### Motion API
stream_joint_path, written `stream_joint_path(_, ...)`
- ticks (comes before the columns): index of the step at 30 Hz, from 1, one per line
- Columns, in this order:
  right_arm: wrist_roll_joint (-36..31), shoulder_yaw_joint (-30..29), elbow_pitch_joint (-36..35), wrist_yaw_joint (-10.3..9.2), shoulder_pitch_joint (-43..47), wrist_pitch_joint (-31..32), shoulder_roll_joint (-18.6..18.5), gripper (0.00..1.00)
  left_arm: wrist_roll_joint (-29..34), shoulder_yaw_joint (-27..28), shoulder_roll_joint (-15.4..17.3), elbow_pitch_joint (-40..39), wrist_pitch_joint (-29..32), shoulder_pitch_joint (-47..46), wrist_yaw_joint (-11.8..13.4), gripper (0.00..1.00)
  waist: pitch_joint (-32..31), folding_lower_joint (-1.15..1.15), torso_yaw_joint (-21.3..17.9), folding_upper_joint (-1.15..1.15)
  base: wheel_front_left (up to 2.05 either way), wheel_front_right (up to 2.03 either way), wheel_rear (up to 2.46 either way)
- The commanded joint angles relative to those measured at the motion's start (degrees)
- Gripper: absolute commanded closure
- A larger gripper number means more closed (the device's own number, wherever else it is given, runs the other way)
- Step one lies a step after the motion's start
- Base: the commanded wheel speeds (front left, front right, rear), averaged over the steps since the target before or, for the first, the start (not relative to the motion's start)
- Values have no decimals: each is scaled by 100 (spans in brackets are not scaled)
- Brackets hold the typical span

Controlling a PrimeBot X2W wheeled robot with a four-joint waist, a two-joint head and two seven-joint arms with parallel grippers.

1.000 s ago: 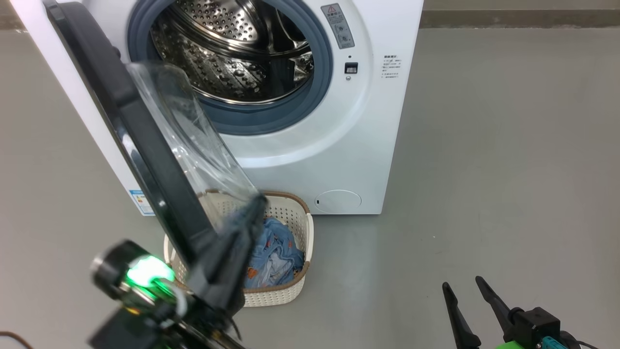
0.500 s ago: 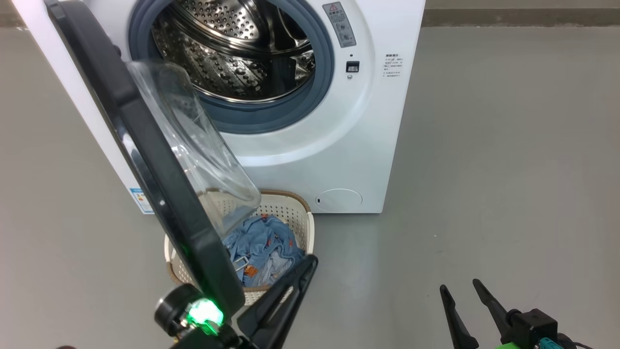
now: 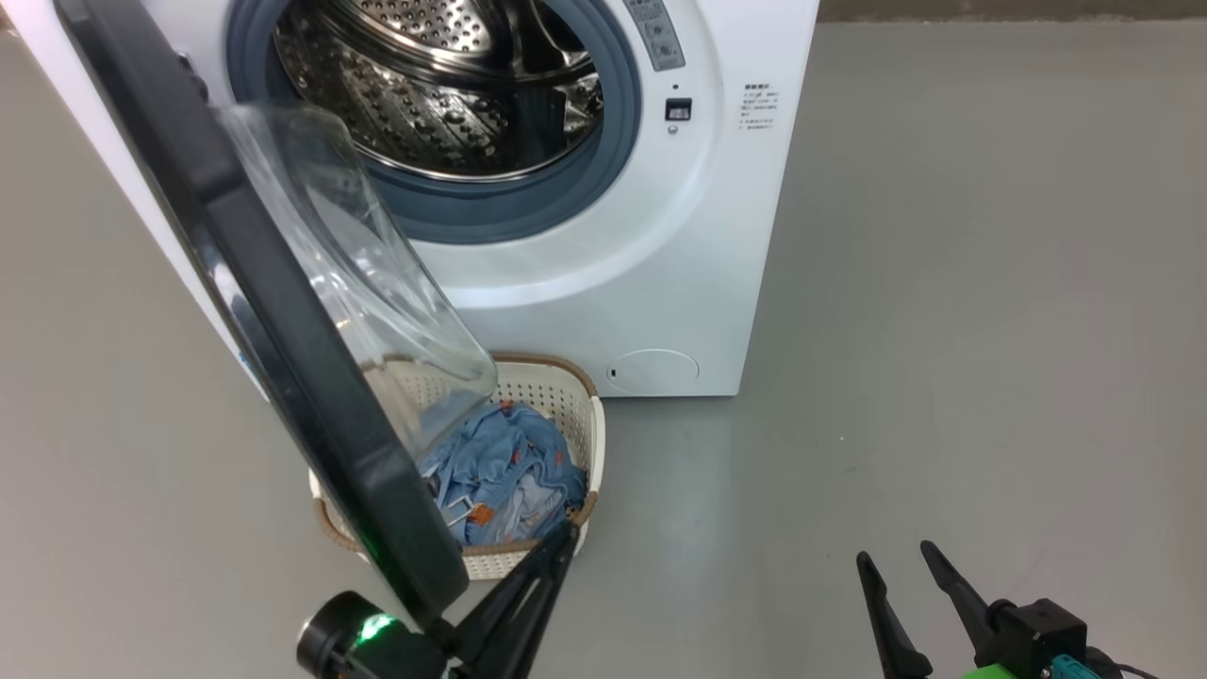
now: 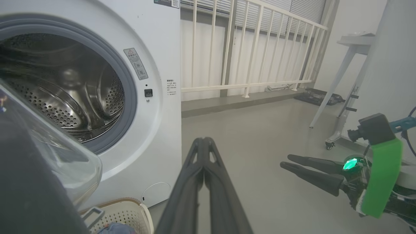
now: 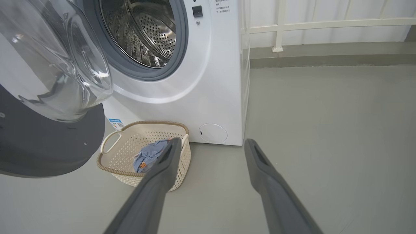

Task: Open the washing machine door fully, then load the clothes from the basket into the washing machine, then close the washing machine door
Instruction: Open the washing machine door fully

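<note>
The white washing machine (image 3: 603,236) stands with its steel drum exposed. Its black-rimmed door (image 3: 283,358) hangs open at the left, the glass bowl (image 3: 358,283) bulging over the cream basket (image 3: 575,387) on the floor. Light blue printed clothes (image 3: 509,462) lie in the basket. My left gripper (image 3: 566,536) is shut and empty, its tip at the basket's near right corner, just right of the door's lower edge. In the left wrist view the left gripper (image 4: 203,140) points past the machine's front. My right gripper (image 3: 896,554) is open and empty, low at the right over bare floor. In its own view the right gripper (image 5: 212,141) sits right of the basket (image 5: 152,123).
Grey floor spreads to the right of the machine. A white railing (image 4: 247,48) runs behind it, and a white table leg on a castor (image 4: 331,97) stands at the far right. The round filter cap (image 3: 653,371) sits low on the machine's front.
My left gripper has drawn back from under the door's glass bowl over the basket to the basket's near right corner. The head camera has shifted slightly. The right gripper holds still.
</note>
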Motion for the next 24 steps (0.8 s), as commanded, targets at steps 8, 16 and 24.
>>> stream_joint_path(8, 55, 177, -126, 17, -294, -44, -24, 0, -83, 436, -25, 484, -32, -134, -8, 100, 124, 0, -35, 0, 0, 0, 0)
stream_joint_path(16, 74, 181, -104, 17, -330, -44, -24, 0, -113, 725, -154, 723, -32, -326, -8, 100, 176, 0, -19, 0, 0, 0, 0)
stream_joint_path(24, 140, 197, -91, 17, -390, -44, -24, 0, -154, 652, -161, 897, -32, -413, -8, 100, 257, 0, -17, 0, 0, 0, 0)
